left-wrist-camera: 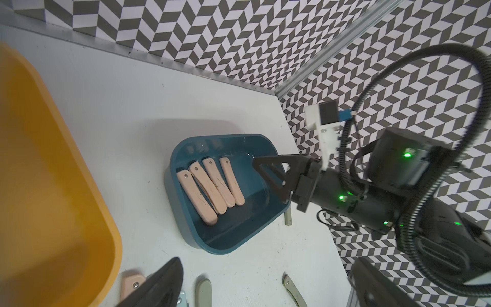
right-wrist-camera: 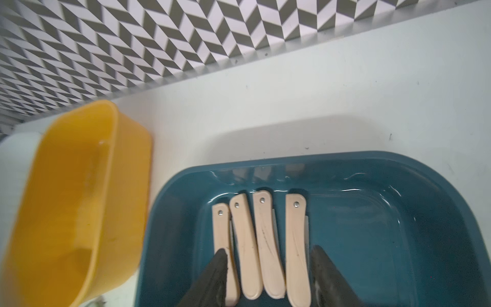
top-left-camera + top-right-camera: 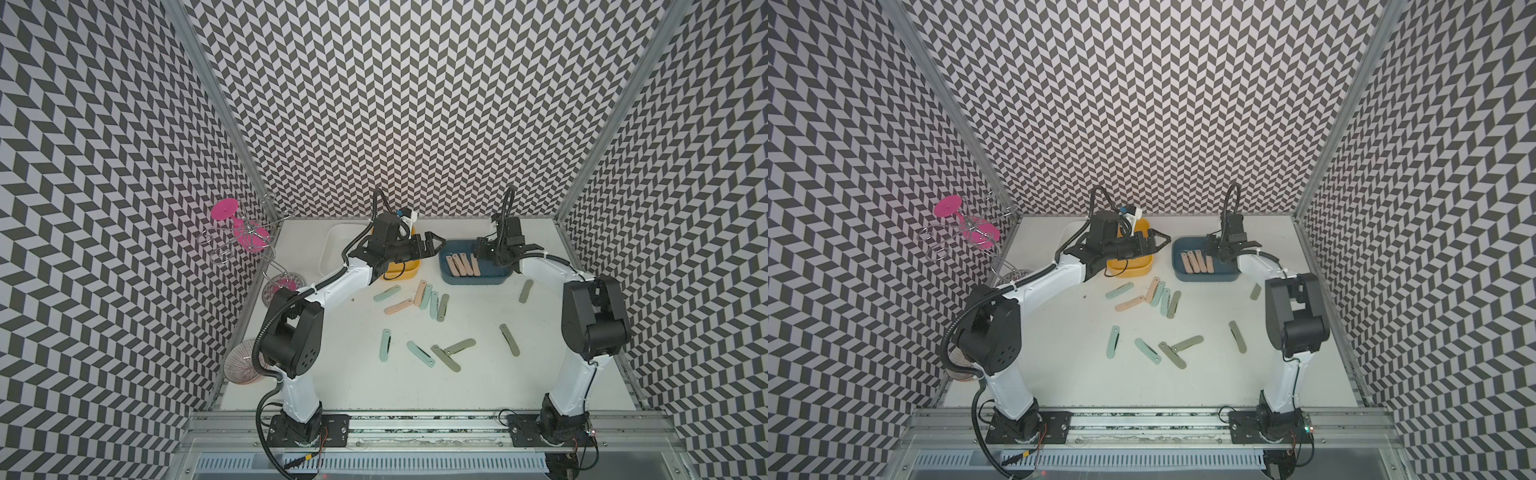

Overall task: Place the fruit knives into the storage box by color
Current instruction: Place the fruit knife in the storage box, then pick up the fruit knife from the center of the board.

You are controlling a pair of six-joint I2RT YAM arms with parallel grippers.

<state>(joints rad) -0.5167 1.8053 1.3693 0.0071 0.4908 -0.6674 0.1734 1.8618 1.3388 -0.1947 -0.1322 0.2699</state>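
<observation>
Lying side by side in the blue storage box (image 3: pixel 473 280), right of centre in both top views, four peach-pink fruit knives (image 3: pixel 462 266) keep near-parallel long axes running up and down the frame, rivet ends toward the back wall (image 3: pixel 415 124). The right gripper (image 2: pixel 269 249) hangs over them, claw spread and pinching nothing; the left gripper (image 3: pixel 435 245), likewise spread, sits between the yellow box (image 3: pixel 401 272) and the blue one. Lower in the frame, mint, grey-green and peach loose knives (image 3: pixel 434 301) lie at mixed angles on the white table (image 3: pixel 332 386).

6 pink knives (image 3: pixel 457 264) (4 boxed), 5 mint knives (image 3: pixel 385 345), 5 grey-green knives (image 3: pixel 509 340), 3 boxes (image 3: pixel 473 282)
</observation>
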